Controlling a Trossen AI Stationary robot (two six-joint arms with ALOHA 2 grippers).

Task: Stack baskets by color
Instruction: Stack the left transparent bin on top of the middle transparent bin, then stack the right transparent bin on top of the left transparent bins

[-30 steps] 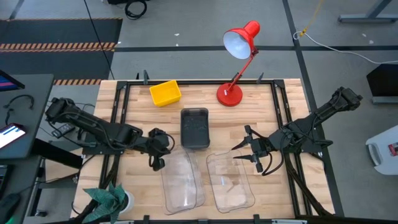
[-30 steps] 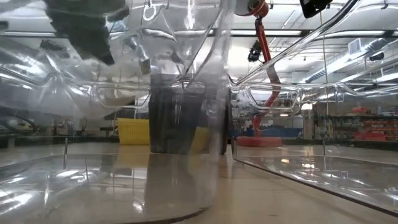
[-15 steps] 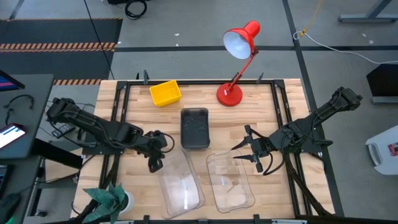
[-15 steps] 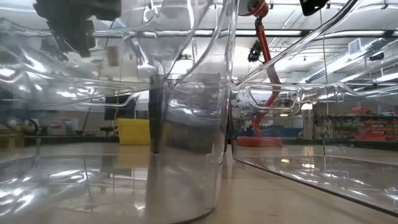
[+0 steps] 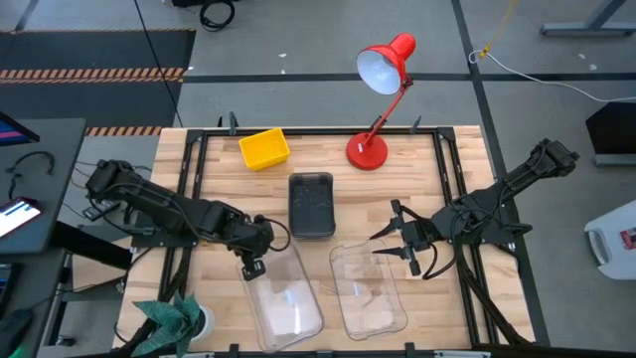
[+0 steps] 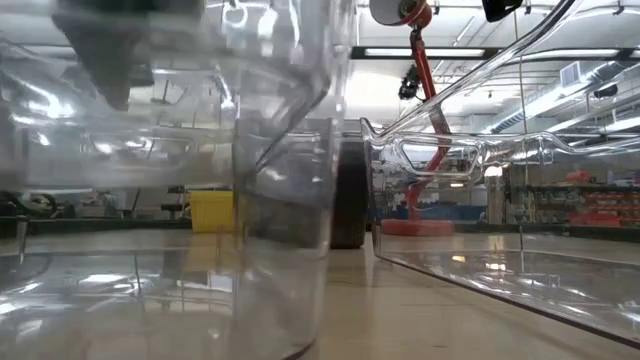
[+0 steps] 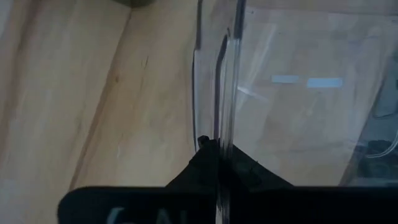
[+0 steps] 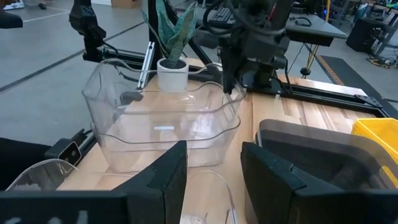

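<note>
Two clear bins [image 5: 284, 298] [image 5: 370, 290] sit side by side at the table's [image 5: 447, 209] near edge. Grey bin [image 5: 311, 205] just behind them, centre. Yellow bin [image 5: 263, 148] at back left, lamp [image 5: 377, 99] at back right. Potted plant [image 5: 179, 320] off the near-left corner.

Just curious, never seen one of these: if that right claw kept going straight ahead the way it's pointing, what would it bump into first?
Probably the clear basket that the left gripper holds by its rim; the right gripper points at its near wall, though depth is hard to judge.
</note>
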